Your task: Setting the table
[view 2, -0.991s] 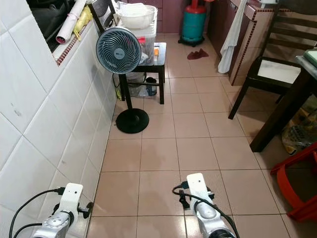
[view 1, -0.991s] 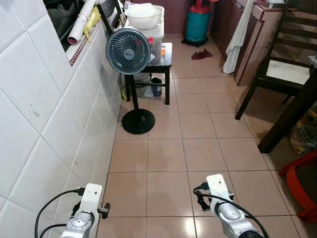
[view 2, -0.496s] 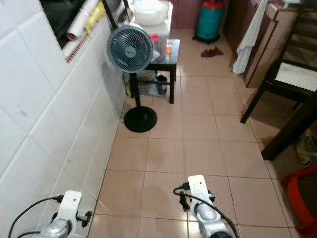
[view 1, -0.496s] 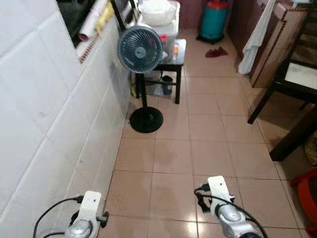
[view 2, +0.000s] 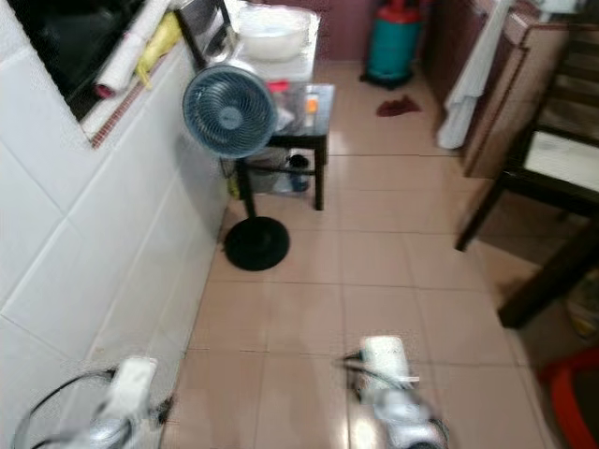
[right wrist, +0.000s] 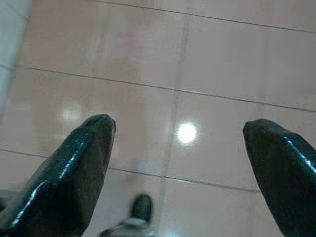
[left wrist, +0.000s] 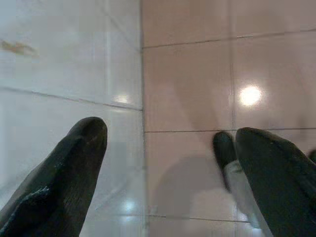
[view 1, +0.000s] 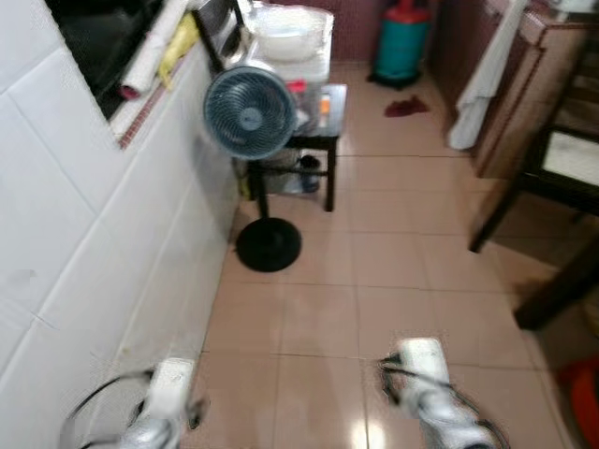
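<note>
Both arms hang low over the pink tiled floor: the left arm (view 1: 167, 398) by the wall, the right arm (view 1: 423, 374) further out. In the left wrist view my left gripper (left wrist: 170, 131) is open, with floor and wall tile between its fingers. My right gripper (right wrist: 178, 126) is open too and holds nothing. A dark wooden table leg (view 1: 560, 281) and a dark chair (view 1: 547, 164) stand at the right. A white bowl (view 1: 284, 33) sits on clear plastic boxes at the far end. The picture is blurred.
A white tiled wall (view 1: 84, 243) runs along my left. A standing fan (view 1: 250, 112) with a round black base (view 1: 269, 245) stands beside a small black side table (view 1: 328, 103). Beyond are a green gas cylinder (view 1: 402, 42) and a hanging white cloth (view 1: 487, 70); a red stool (view 1: 582, 398) is near, at the right.
The whole picture has shifted and blurred, so the camera has moved. Both arms still hang low but have moved too, and the room's things keep their places.
</note>
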Available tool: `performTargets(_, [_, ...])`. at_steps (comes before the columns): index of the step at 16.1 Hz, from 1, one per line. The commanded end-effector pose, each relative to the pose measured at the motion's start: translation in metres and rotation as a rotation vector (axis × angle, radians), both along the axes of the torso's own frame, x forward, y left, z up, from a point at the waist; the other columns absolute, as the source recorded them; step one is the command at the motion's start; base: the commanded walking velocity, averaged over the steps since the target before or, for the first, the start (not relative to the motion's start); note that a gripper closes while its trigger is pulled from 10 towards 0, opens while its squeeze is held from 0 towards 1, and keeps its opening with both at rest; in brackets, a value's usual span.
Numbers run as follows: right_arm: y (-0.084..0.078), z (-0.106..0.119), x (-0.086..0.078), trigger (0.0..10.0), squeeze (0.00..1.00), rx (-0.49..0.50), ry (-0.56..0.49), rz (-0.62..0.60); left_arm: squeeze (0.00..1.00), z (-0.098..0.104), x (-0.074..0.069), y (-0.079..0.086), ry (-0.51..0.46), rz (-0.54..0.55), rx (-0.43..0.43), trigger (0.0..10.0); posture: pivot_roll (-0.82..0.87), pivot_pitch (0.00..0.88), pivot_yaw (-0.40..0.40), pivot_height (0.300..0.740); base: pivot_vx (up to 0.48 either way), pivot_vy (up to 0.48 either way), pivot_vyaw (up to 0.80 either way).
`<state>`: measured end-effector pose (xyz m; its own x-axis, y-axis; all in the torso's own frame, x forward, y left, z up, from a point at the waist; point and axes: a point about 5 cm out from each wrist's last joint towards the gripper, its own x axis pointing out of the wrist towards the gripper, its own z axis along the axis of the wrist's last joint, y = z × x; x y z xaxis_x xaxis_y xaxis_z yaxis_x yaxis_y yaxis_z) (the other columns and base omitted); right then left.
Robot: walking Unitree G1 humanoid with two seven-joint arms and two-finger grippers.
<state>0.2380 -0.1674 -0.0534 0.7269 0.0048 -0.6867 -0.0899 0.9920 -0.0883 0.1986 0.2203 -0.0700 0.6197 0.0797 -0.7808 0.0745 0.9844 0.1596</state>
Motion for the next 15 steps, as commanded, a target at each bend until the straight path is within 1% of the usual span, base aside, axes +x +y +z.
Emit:
performTargets(1, [-0.0102, -0.0014, -0.0034, 10.0, 0.00, -0.028, 0.012, -0.006, 0.00, 0.0022, 0.0057, -0.0048, -0.016, -0.014, -0.003, 10.0, -0.12, 0.111, 0.038, 0.740, 0.450, 0.000, 0.00])
performTargets(4, [-0.0106, -0.0020, -0.0043, 10.0, 0.00, -0.040, 0.019, 0.004, 0.00, 0.0022, 0.0062, -0.0057, -0.016, -0.011, -0.003, 10.0, -0.12, 0.103, 0.034, 0.740, 0.453, 0.000, 0.00])
performTargets(6, [-0.0109, -0.0022, -0.0045, 10.0, 0.00, -0.042, 0.019, 0.007, 0.00, 0.0013, 0.0050, -0.0049, -0.008, 0.018, -0.001, 10.0, -0.12, 0.099, 0.030, 0.740, 0.390, 0.000, 0.00])
performTargets(9, [-0.0116, -0.0026, -0.0051, 10.0, 0.00, -0.035, 0.028, 0.005, 0.00, 0.0019, 0.0060, -0.0031, -0.014, 0.077, 0.006, 10.0, -0.12, 0.092, 0.024, 0.740, 0.000, 0.000, 0.00])
performTargets(11, [-0.0121, -0.0033, -0.0058, 10.0, 0.00, -0.035, 0.038, 0.008, 0.00, 0.0025, 0.0074, -0.0035, -0.015, 0.075, 0.011, 10.0, -0.11, 0.087, 0.020, 0.740, 0.000, 0.000, 0.00])
performTargets(12, [-0.0125, -0.0032, -0.0057, 10.0, 0.00, -0.040, 0.040, 0.014, 0.00, 0.0024, 0.0072, -0.0031, -0.010, 0.080, 0.026, 10.0, -0.11, 0.082, 0.016, 0.740, 0.000, 0.000, 0.00])
performTargets(15, [-0.0129, -0.0020, -0.0039, 10.0, 0.00, -0.070, 0.036, 0.046, 0.00, 0.0018, 0.0068, -0.0039, -0.004, 0.086, 0.036, 10.0, -0.12, 0.068, 0.018, 0.740, 0.000, 0.000, 0.00])
